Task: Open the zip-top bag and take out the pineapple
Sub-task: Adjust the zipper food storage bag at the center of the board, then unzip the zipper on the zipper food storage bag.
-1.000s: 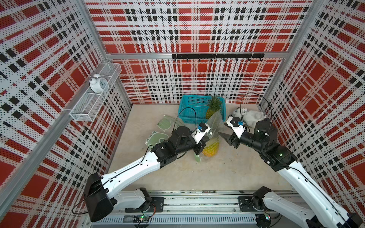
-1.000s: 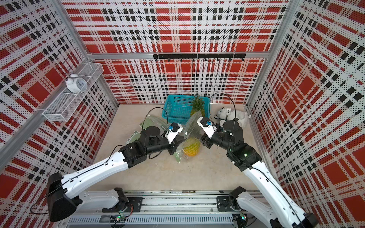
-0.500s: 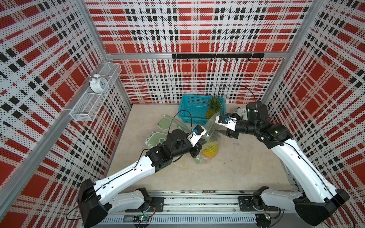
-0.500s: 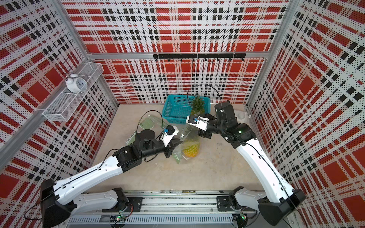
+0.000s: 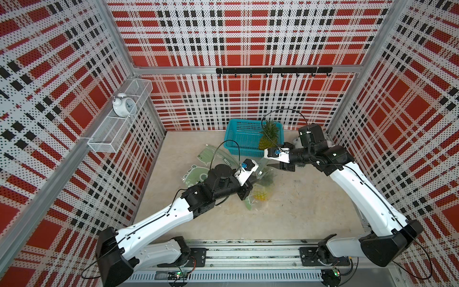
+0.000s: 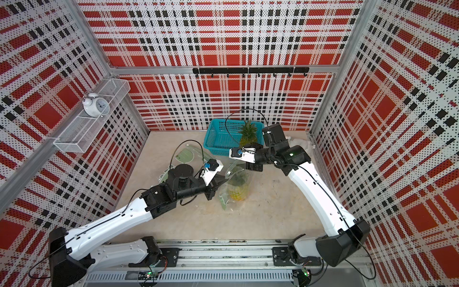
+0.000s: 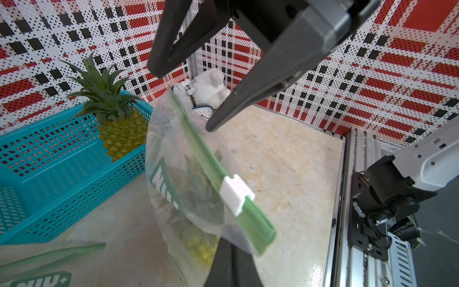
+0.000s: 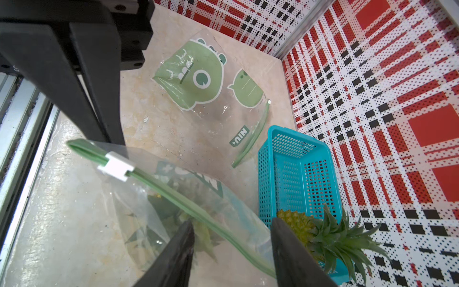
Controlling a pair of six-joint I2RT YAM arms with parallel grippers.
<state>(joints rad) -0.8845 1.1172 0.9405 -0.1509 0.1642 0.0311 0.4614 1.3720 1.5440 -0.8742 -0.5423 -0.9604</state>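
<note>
Over the middle of the worktop [image 5: 298, 213], your left end effector [image 6: 221, 184] is clamped on the zip-top bag [image 6: 236, 184], pineapple [image 6: 238, 193] inside. Your right end effector [image 8: 232, 222] stands open at the bag's green zip strip [image 8: 173, 196], well apart from the white slider [image 8: 115, 166].

Light was bright, even | shadows were soft | tabletop [image 7: 293, 268] showed glare | zip-top bag's [image 7: 250, 223] near end was blurred

teal basket [image 5: 238, 135] at the back wall, flat green-printed bag [image 8: 198, 82] beside it, white alarm clock [image 5: 123, 107] in wire shelf [image 5: 105, 143]
</note>
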